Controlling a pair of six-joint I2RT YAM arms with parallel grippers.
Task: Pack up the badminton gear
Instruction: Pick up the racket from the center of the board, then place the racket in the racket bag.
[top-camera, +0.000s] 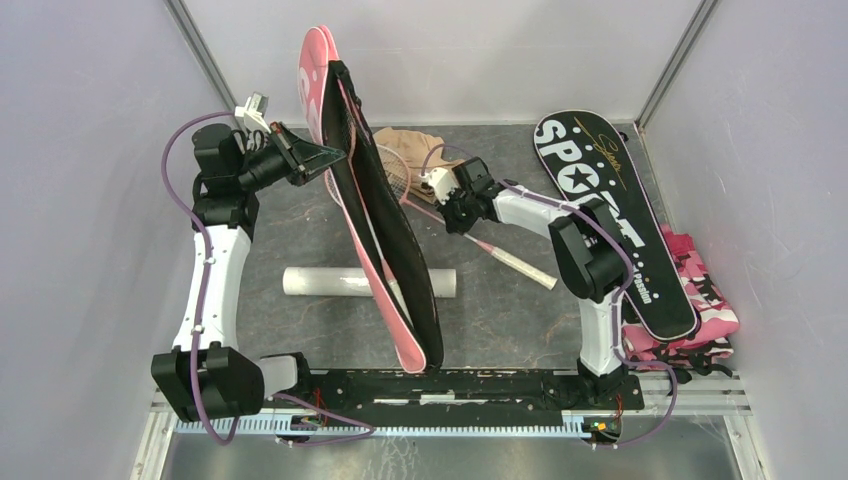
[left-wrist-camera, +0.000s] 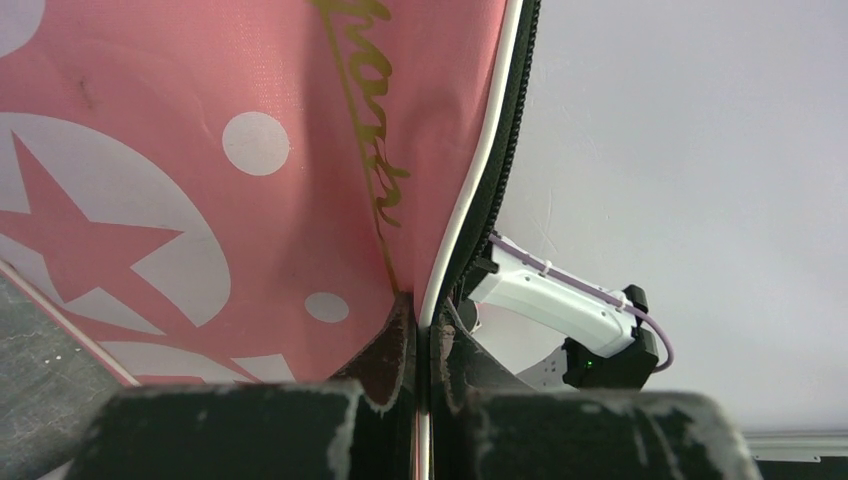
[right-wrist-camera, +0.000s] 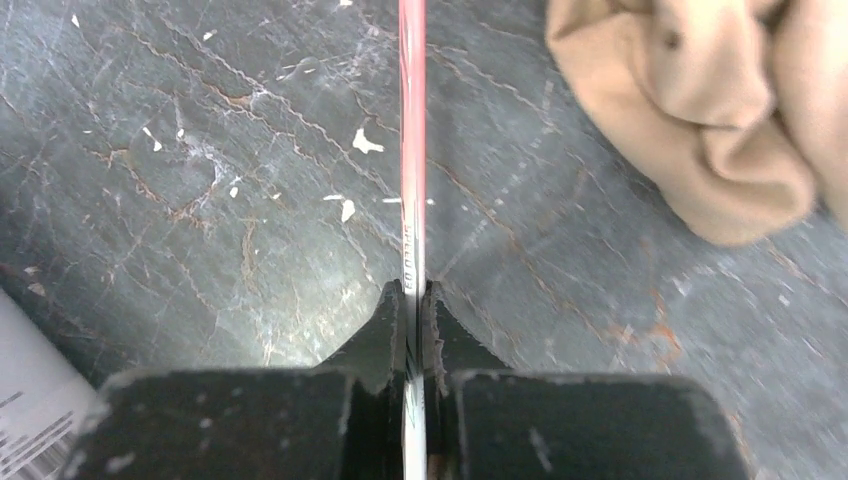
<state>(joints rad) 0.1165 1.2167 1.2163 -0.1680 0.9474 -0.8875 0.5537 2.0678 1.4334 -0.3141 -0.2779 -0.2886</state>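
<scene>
The pink and black racket cover (top-camera: 385, 240) is held up on edge over the middle of the table, and my left gripper (top-camera: 338, 155) is shut on its rim. In the left wrist view the jaws (left-wrist-camera: 423, 335) pinch the white piping of the pink cover (left-wrist-camera: 250, 150). My right gripper (top-camera: 452, 222) is shut on the red shaft of a racket (top-camera: 495, 250) lying on the table. The right wrist view shows the shaft (right-wrist-camera: 412, 150) clamped between the fingers (right-wrist-camera: 412, 300). The long white tube (top-camera: 325, 282) lies beneath the raised cover. A black "SPORT" cover (top-camera: 610, 220) lies at the right.
A tan cloth (top-camera: 410, 145) is bunched at the back centre, close to the racket head, and appears at the upper right of the right wrist view (right-wrist-camera: 700, 110). A folded pink camouflage cloth (top-camera: 700, 290) lies under the black cover. Grey walls enclose the table.
</scene>
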